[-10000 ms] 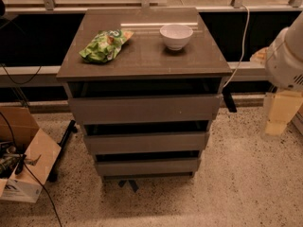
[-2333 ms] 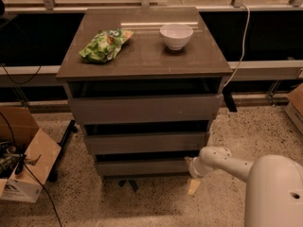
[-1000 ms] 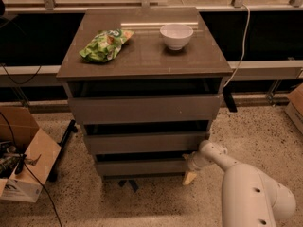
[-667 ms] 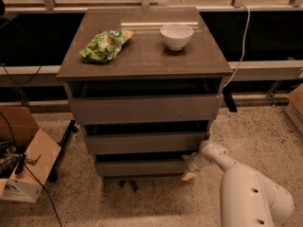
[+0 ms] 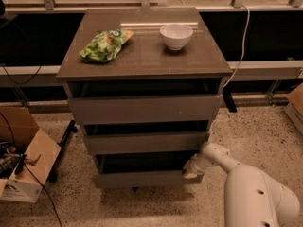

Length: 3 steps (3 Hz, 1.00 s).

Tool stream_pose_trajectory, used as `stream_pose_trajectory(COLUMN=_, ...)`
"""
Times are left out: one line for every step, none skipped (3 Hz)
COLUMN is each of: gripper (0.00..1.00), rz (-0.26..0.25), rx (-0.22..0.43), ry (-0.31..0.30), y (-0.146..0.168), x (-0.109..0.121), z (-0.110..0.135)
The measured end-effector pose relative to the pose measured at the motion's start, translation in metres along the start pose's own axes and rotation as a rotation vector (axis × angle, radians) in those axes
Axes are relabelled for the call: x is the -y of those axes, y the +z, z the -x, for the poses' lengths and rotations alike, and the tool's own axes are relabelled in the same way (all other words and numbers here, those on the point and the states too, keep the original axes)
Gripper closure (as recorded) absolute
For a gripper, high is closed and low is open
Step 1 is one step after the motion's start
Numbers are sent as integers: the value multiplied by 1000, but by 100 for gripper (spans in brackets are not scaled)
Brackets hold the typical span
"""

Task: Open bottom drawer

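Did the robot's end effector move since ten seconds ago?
Yes. The white end effector went left and down, from right of the grey-brown cabinet to the right end of the flat grey-brown bottom drawer.

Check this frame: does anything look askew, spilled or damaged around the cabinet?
Nothing stands out. The bowl sits upright and the chip bag lies on top, nothing spilled; the pincer is at the right end of the bottom drawer.

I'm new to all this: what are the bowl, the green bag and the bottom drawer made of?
The white bowl: probably glazed ceramic, smooth and glossy. The green snack bag: thin plastic film, crinkled, shiny. The bottom drawer, with the gripper at its right end: likely matte grey-brown laminated board, flat and uniform.
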<state>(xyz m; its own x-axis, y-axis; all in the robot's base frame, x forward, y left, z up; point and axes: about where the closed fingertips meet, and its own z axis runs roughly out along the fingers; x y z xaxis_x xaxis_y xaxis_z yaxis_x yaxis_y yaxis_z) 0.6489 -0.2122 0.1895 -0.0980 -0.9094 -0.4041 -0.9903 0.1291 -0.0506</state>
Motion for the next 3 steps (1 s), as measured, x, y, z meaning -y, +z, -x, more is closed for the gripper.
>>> stream_pose_trajectory(gripper=84, rz=4, rx=0, ry=3, y=-1, x=-4, z=1)
stream_pose_trajectory(gripper=61, rz=4, rx=0, ry=3, y=-1, x=-4, z=1)
stream_pose_trajectory(gripper=38, rz=36, rx=10, ry=51, y=-3, x=-33, z=3)
